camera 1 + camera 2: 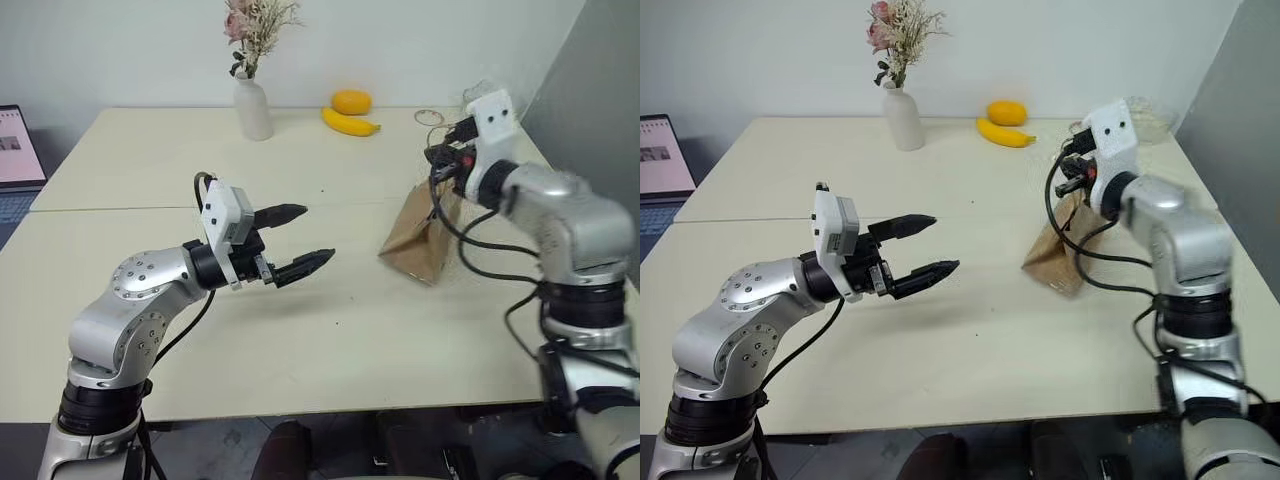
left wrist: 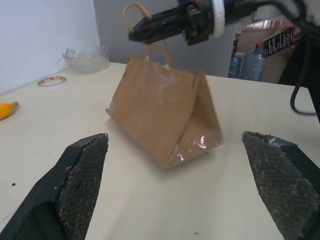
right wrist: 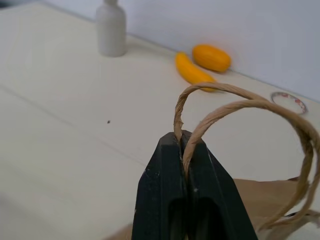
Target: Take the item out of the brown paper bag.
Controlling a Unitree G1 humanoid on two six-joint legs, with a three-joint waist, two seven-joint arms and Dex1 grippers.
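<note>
Right hand (image 3: 182, 145) pinches creased brown paper bag's (image 2: 160, 112) twisted handles (image 3: 240, 107).

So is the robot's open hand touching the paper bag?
No, the left gripper hangs open over bare table, well apart from the brown paper bag.

We see the creased brown paper bag (image 2: 162, 116) standing under the right gripper, its twisted loop handles (image 3: 240, 107) raised.

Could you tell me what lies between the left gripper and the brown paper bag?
Only bare table, as the left eye view shows, between the left gripper and the brown paper bag.
</note>
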